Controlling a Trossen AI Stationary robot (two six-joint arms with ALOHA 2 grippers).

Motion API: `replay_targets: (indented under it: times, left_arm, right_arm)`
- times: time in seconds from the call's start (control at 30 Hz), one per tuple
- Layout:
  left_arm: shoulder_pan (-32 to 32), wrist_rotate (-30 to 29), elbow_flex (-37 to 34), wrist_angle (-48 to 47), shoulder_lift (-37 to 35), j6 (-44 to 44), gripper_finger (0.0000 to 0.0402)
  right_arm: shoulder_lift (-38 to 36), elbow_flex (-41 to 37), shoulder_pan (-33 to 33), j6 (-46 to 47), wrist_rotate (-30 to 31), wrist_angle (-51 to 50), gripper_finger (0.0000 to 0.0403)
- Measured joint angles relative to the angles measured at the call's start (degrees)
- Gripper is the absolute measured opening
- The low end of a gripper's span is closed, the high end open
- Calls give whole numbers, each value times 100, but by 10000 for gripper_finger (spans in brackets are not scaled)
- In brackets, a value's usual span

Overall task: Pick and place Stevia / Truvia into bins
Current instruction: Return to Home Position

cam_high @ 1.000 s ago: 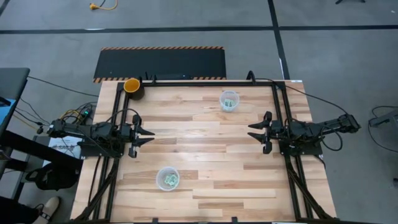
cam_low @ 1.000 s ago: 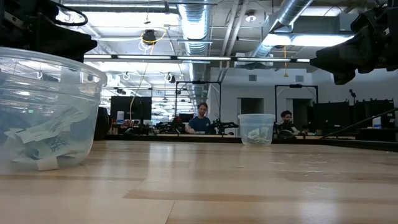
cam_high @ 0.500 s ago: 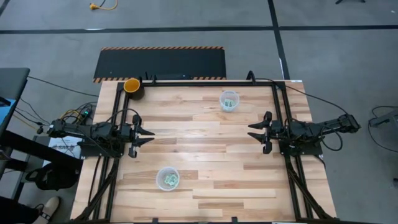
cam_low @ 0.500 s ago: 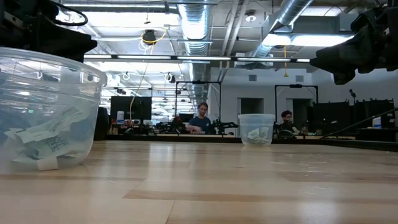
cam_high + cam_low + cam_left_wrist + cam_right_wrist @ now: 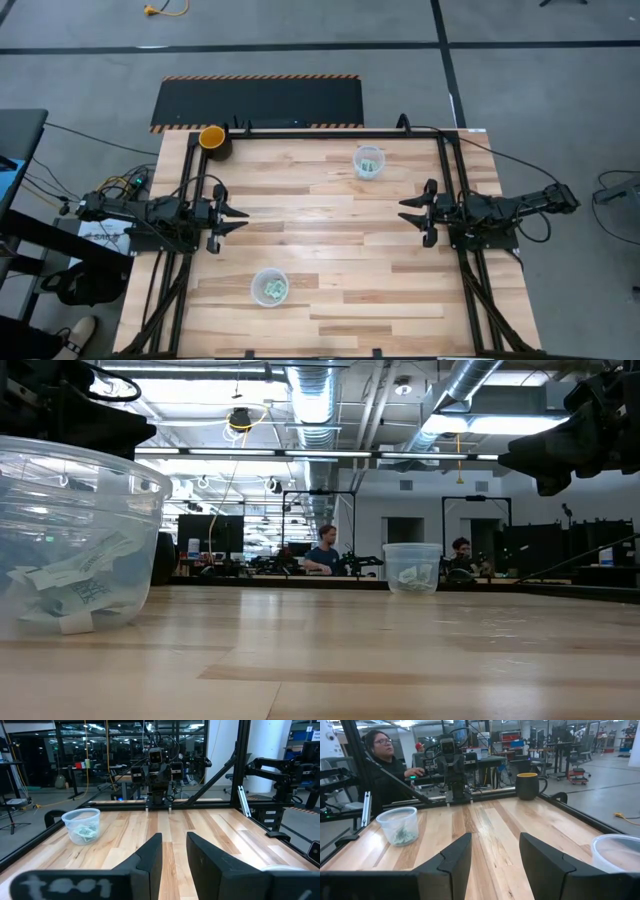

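Left gripper [image 5: 240, 218] at the table's [image 5: 330, 250] left edge and right gripper [image 5: 404, 211] at its right edge, facing each other, well apart, held above the wood, fingers of both partly open, nothing between them. Stevia packets [image 5: 274, 290] heaped inside the clear front cup [image 5: 269, 287], low in the high view, nearer the left arm, and inside the clear back cup [image 5: 369, 162] by the far edge, nearer the right arm. Yellow-orange cup [image 5: 212, 137] on the far left corner, apart from both.

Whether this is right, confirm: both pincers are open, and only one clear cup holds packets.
Wrong: the high view shows Stevia packets in both clear cups, far cup and near cup. Left pincer and right pincer are open.
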Motion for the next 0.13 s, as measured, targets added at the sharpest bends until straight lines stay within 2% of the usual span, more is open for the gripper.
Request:
replay_targets:
  times: [0.13]
  left_arm:
    - [1, 0, 0, 0, 1, 0, 77]
  right_arm:
    - [-1, -1, 1, -1, 0, -1, 159]
